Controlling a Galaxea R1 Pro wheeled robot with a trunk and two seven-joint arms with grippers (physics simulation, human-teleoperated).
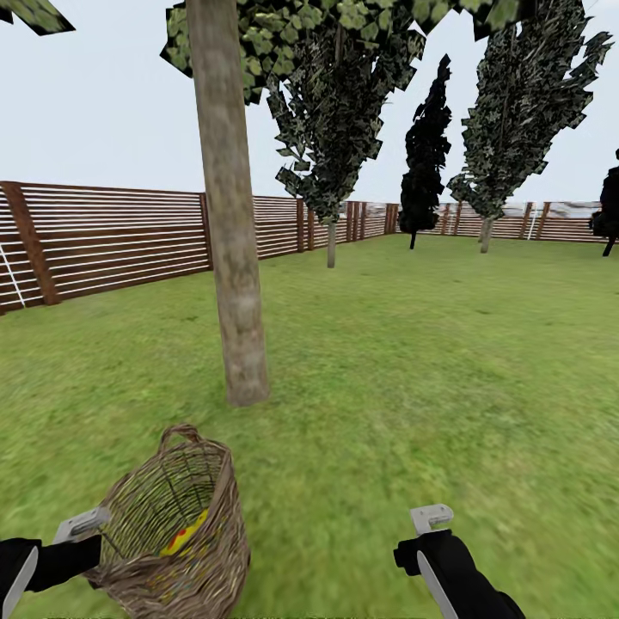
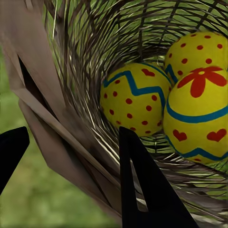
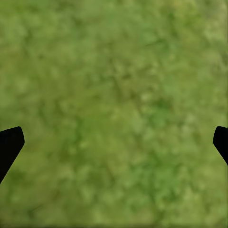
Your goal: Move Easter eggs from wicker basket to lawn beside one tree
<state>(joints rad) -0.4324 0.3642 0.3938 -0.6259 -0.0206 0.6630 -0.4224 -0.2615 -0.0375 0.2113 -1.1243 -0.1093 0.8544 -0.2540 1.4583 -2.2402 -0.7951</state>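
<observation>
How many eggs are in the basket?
3, all inside the wicker basket: a dotted egg with a zigzag in the middle, a dotted one deeper in behind it, and a flower-and-hearts one nearest the rim.

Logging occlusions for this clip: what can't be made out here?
- Head view: eggs mostly hidden by the wicker basket wall; only a yellow patch shows.
- Left wrist view: third egg partly behind the others.
- Head view: tree canopy cut by the top edge.
- Left gripper closure: unclear.
</observation>
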